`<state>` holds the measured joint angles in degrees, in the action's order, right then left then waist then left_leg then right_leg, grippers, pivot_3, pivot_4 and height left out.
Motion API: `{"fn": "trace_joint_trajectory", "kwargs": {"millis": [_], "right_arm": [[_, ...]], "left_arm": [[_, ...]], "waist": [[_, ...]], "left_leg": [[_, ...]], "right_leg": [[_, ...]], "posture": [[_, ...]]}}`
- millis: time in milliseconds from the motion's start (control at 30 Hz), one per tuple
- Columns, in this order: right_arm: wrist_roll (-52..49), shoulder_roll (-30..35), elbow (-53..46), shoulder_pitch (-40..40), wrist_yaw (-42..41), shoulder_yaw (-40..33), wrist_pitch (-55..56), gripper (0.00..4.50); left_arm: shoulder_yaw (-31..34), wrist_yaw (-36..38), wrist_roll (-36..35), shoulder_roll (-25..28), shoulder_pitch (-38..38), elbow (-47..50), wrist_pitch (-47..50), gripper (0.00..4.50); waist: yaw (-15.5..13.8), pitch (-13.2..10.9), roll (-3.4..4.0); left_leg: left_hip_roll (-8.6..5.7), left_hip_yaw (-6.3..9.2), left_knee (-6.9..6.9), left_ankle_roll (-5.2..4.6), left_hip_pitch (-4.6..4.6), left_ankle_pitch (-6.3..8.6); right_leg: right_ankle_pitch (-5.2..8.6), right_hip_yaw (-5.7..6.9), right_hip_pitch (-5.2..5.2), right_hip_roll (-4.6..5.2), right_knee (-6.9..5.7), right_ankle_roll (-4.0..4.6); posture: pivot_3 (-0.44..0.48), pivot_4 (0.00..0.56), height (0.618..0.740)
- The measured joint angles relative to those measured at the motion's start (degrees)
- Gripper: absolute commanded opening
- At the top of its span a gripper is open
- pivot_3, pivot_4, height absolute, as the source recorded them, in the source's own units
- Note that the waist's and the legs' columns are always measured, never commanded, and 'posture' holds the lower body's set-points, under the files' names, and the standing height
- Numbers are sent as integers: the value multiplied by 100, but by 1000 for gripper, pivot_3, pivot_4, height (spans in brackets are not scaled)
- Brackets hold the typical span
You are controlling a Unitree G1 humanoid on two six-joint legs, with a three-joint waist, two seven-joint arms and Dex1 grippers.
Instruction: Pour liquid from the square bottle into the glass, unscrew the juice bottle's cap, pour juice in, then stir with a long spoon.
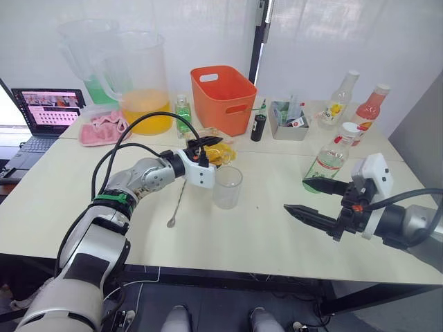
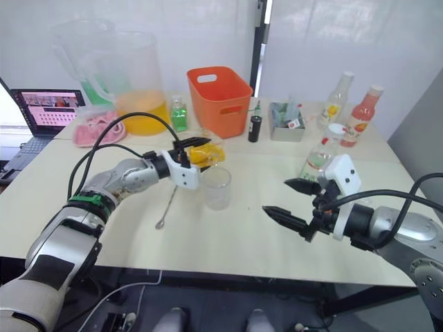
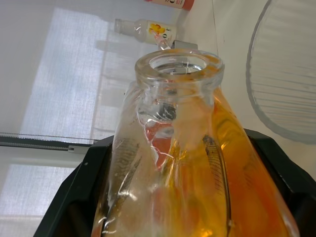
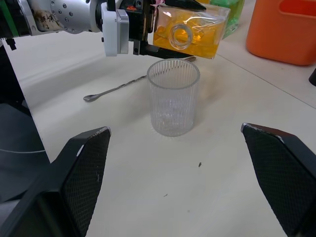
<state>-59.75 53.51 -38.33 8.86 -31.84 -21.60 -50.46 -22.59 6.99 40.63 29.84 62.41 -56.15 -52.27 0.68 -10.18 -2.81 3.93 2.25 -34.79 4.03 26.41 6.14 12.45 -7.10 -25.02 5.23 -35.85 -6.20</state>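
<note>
Left gripper (image 1: 208, 149): clamping the square bottle (image 4: 190, 32) between its black fingers (image 3: 74, 197), holding it in the air, tipped onto its side.
Square bottle: its open mouth is pointing toward the right arm, hanging just above the rim of the glass (image 4: 173, 96); yellow-orange liquid is lying inside the body.
Glass: standing upright near the middle of the bench (image 1: 263, 235), ribbed wall; it is holding no liquid.
Long spoon (image 1: 178, 200): lying flat on the bench beside the glass, on the robot's left, bowl end toward the near edge.
Right gripper (image 1: 311, 200): hovering over the right part of the bench, jaws spread wide, gripping nothing, pointing toward the glass.
Juice bottle (image 1: 332, 158): standing upright behind the right gripper, white cap (image 1: 349, 128) sitting on it.
Far edge: an orange bin (image 1: 223, 98) and a pitcher (image 1: 142, 83) of orange liquid are standing there.
</note>
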Motion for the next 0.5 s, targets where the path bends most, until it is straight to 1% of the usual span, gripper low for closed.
{"fn": "trace_joint_trajectory", "kwargs": {"millis": [233, 500], "right_arm": [[1, -5, 0, 68, 51, 40, 0, 4484], [1, -8, -5, 88, 67, 59, 0, 4484]], "left_arm": [[-279, -689, 651, 144, 28, 20, 50, 2821], [-461, -1177, 984, 186, 74, 39, 203, 2821]], "waist": [[-2, 0, 0], [-4, 0, 0]], "left_leg": [[0, 0, 0, 0, 0, 0], [0, 0, 0, 1, 0, 0]], "right_leg": [[0, 0, 0, 0, 0, 0], [0, 0, 0, 0, 0, 0]], "posture": [[0, 150, 731], [0, 150, 731]]}}
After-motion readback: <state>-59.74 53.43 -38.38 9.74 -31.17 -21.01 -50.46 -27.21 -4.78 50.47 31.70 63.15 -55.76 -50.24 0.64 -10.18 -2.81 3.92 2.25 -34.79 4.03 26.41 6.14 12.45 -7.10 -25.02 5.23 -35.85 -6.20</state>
